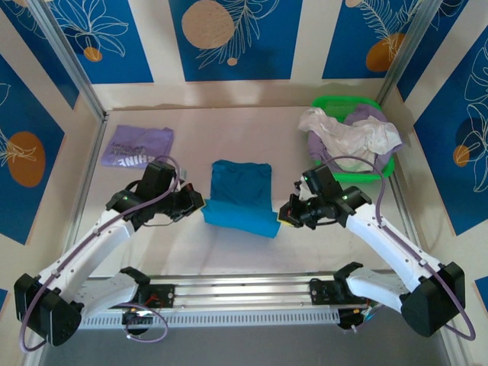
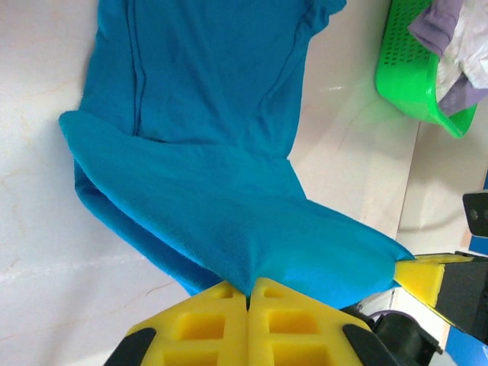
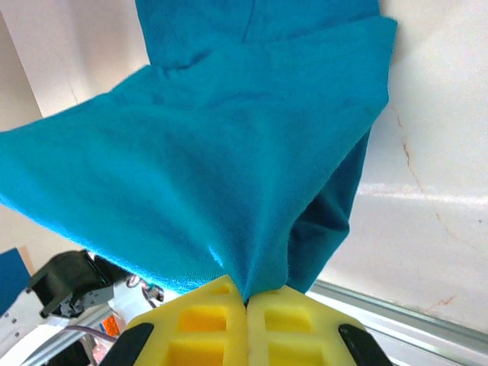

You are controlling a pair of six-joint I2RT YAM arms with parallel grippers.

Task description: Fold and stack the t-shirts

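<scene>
Left gripper (image 1: 198, 204) and right gripper (image 1: 285, 216) are each clamped shut on a near corner of the teal t-shirt (image 1: 241, 194). The yellow fingers (image 2: 217, 320) are pressed together with cloth pinched between them.

The shirt lies mid-table (image 1: 252, 137), directly beyond both hands. Its long axis runs from the near edge toward the far wall. The held hem stretches crosswise between the two grippers, so neither arm is nearer and each owns its own corner. Both wrist views show the cloth tenting up from the pinch, lifted off the surface, while the far part lies flat.

My judgement is that the next move is a fold along that axis: both hands carry the hem straight away, together, over the flat part.

The lavender t-shirt (image 1: 137, 146) lies flat far left, a likely stacking spot. More tees (image 1: 351, 133) are heaped in the green basket (image 1: 335, 102) far right.
</scene>
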